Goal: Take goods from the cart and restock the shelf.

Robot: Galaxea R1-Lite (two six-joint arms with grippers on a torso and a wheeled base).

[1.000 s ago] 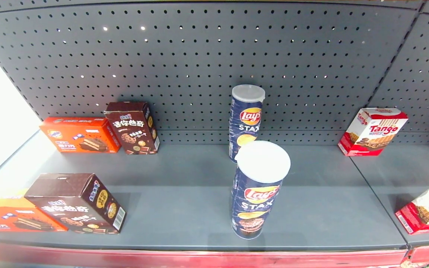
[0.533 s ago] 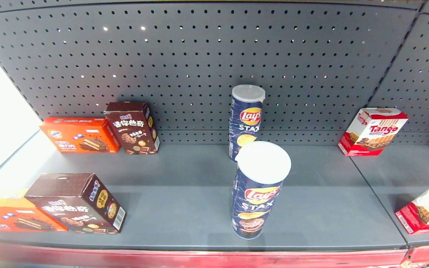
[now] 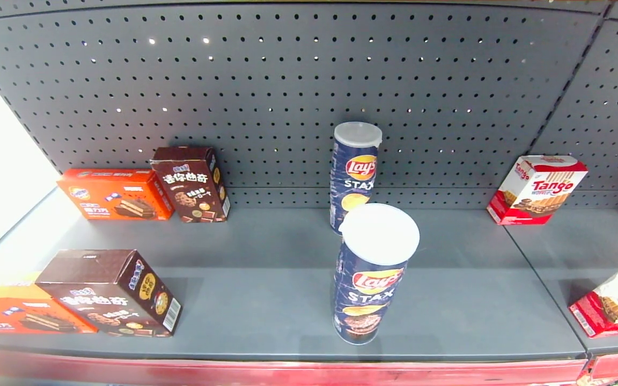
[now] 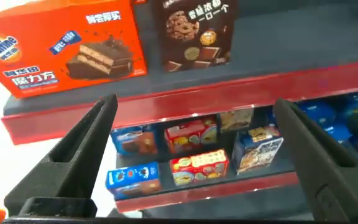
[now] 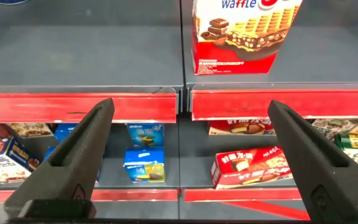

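Both my hands face the red front lip (image 3: 287, 372) of the shelf (image 3: 266, 300). The left hand (image 4: 194, 162) has its fingers spread wide and grips nothing; the right hand (image 5: 188, 162) is spread just as wide, also gripping nothing. Past the fingers, a lower tier holds small boxed goods (image 5: 247, 168).

The front can (image 3: 373, 279), a tall blue chip tube with a white lid, stands upright near the lip at mid-shelf. Well to its left, a brown cookie box (image 3: 110, 292) and an orange cake box (image 3: 14, 311) sit touching at the lip. Well to its right, across the seam (image 3: 545, 279) between shelf sections, a red-and-white wafer box (image 3: 617, 305) stands upright.

Bare grey shelf runs on both sides of the front can, wide open from lip to back. Just behind the front can stands the rear can (image 3: 354, 171), upright near the back wall. Behind and left of the front can sit a second brown box (image 3: 191, 182) and a second orange box (image 3: 116, 193) side by side; behind and right, a second wafer box (image 3: 537, 187). The pegboard wall (image 3: 287, 80) closes the back.
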